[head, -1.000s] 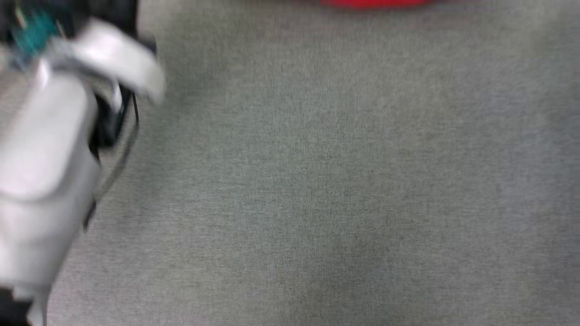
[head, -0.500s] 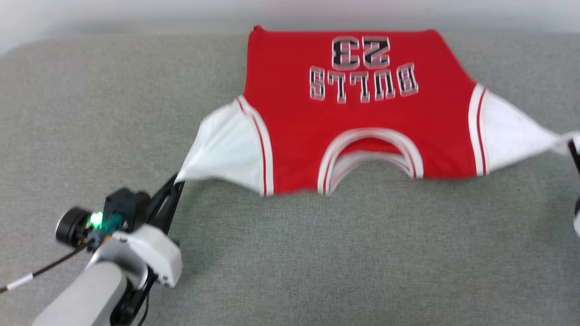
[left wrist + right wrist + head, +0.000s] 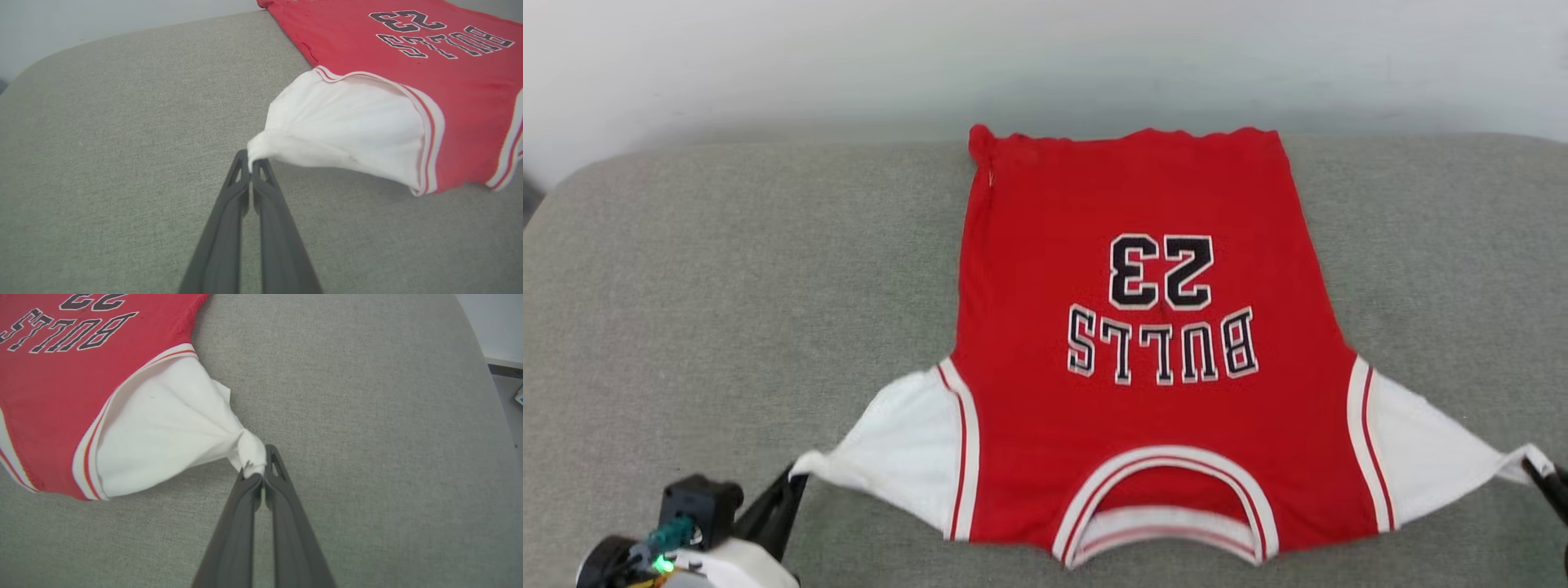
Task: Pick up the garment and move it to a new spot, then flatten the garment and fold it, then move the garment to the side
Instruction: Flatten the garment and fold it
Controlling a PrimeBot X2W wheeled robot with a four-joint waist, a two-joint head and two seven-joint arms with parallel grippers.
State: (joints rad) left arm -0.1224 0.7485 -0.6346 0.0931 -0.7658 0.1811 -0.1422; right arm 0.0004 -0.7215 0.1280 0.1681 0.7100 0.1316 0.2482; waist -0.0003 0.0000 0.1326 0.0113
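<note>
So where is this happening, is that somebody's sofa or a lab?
Hard to say. The jersey lies on a grey woven cushion with rounded corners, like a sofa seat or padded bench, against a plain pale wall. A strip of floor shows beside it.

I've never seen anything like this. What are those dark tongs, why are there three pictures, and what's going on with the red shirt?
It is a two-armed robot seen through its own cameras. One sits on its head, looking down; one sits on each wrist, looking along that arm's two dark fingers. Those "tongs" are the end effectors. The shirt, red with white sleeves and "BULLS 23" on it, lies spread on a grey padded surface, collar nearest the robot. The left end effector is pinched shut on the tip of one white sleeve, and the right end effector on the tip of the other. Both sleeves are pulled out sideways into points.
</note>
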